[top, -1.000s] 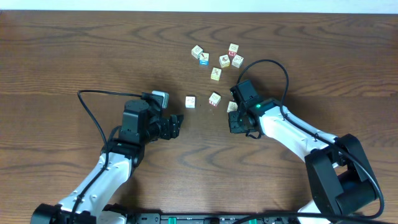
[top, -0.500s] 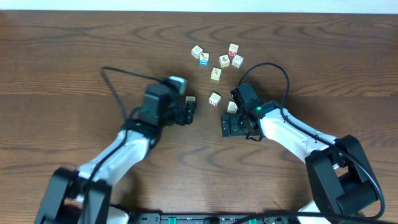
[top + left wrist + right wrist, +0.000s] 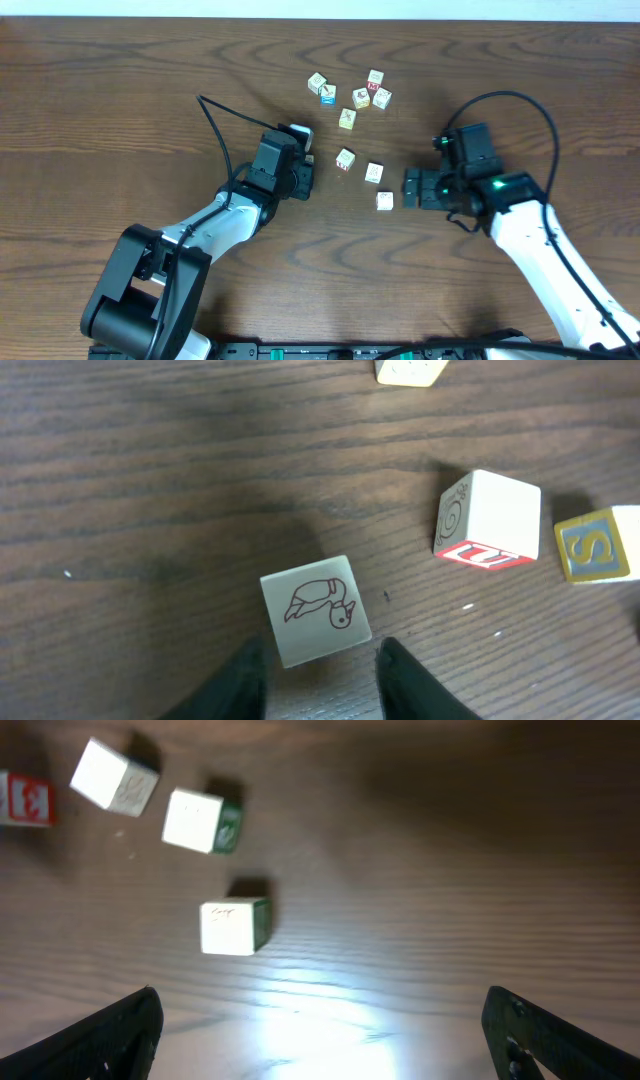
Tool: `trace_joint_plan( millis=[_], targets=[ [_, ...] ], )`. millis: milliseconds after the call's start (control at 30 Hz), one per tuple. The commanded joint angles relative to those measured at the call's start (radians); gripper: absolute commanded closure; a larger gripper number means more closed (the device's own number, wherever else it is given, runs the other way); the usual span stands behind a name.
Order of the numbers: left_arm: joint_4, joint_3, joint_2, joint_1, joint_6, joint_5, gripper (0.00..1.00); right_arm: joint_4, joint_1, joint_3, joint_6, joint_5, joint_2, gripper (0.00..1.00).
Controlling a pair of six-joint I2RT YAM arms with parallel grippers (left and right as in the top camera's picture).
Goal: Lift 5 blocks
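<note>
Counted ten small wooden cubes on the dark wood-grain worktop [image 3: 100,120]. A loose cluster of six [image 3: 362,97] sits up by the far edge, a bit right of centre. In it are the cube with a bright blue face [image 3: 328,95] and the cube with a red face [image 3: 381,98]. Three cream-white cubes run diagonally from mid-worktop toward the near right: a snail-print cube [image 3: 345,158], a second cube [image 3: 373,172] just beside it, then a green-sided cube [image 3: 385,200]. The tenth is a cream-white cube with a bird drawing [image 3: 315,610], just left of the snail-print one. It sits just beyond the black fingers of the left gripper [image 3: 306,175]. The fingertips are close to it and they're not squeezing it, but honestly I can't tell whether they're bracketing it. The right gripper [image 3: 325,1035] is spread wide with nothing in it, on the move just right of the green-sided cube and not touching it. So two arms and two grippers, facing each other across that diagonal of three cubes, which is the tight spot. For room, there's broad bare wood over the whole left part of the worktop, a wide strip along the near edge between the arms, and more toward the far right corner. The cluster has a little wood between it and the far edge.
</note>
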Motion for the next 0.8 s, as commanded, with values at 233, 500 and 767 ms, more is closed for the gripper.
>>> trace_joint_plan(
  millis=[233, 500, 767],
  targets=[
    [0.038, 0.023, 0.059, 0.004, 0.005, -0.032, 0.54, 0.019, -0.087, -0.002, -0.123, 0.004, 0.035, 0.01],
    [0.073, 0.023, 0.098, 0.004, 0.006, -0.033, 0.55, 0.072, -0.09, -0.002, -0.122, 0.003, 0.035, 0.02],
    [0.111, 0.024, 0.097, 0.004, 0.001, -0.032, 0.91, 0.109, -0.09, -0.002, -0.126, 0.007, 0.062, 0.29]
  ],
)
